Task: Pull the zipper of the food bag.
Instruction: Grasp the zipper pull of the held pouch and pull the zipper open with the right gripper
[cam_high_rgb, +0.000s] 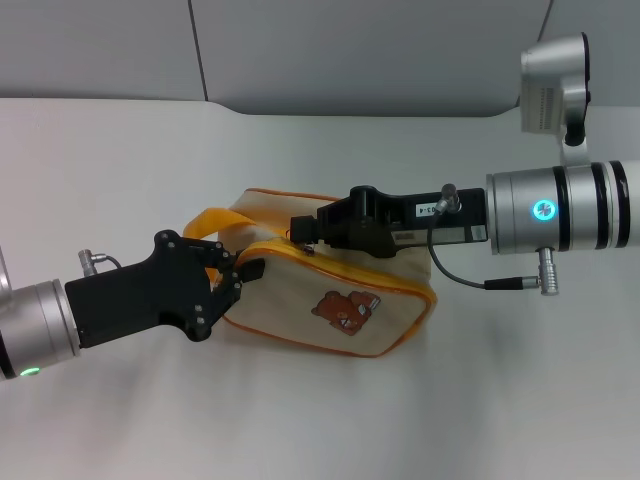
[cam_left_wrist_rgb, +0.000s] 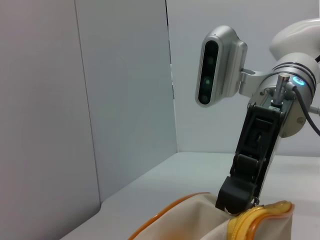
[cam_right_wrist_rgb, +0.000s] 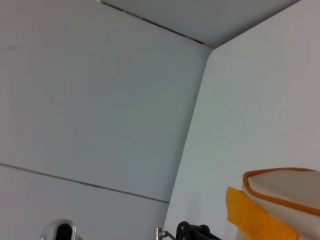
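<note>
The food bag (cam_high_rgb: 300, 312) is a cream pouch with yellow-orange piping and a brown bear patch (cam_high_rgb: 345, 308), lying on the white table. Its orange loop handle (cam_high_rgb: 213, 219) hangs at its left end. My left gripper (cam_high_rgb: 238, 276) is shut on the bag's left end, beside the handle. My right gripper (cam_high_rgb: 298, 231) reaches in from the right and is shut at the zip track on top, where the small silver zipper (cam_high_rgb: 312, 252) sits. In the left wrist view the right gripper (cam_left_wrist_rgb: 234, 200) presses down at the yellow zip track (cam_left_wrist_rgb: 255, 218) of the bag (cam_left_wrist_rgb: 190, 220).
The white table (cam_high_rgb: 480, 400) runs all round the bag. A grey wall panel (cam_high_rgb: 350, 50) stands behind it. The right arm's silver wrist camera (cam_high_rgb: 555, 85) juts up at the far right. The right wrist view shows a bag corner (cam_right_wrist_rgb: 290, 190) and handle (cam_right_wrist_rgb: 250, 214).
</note>
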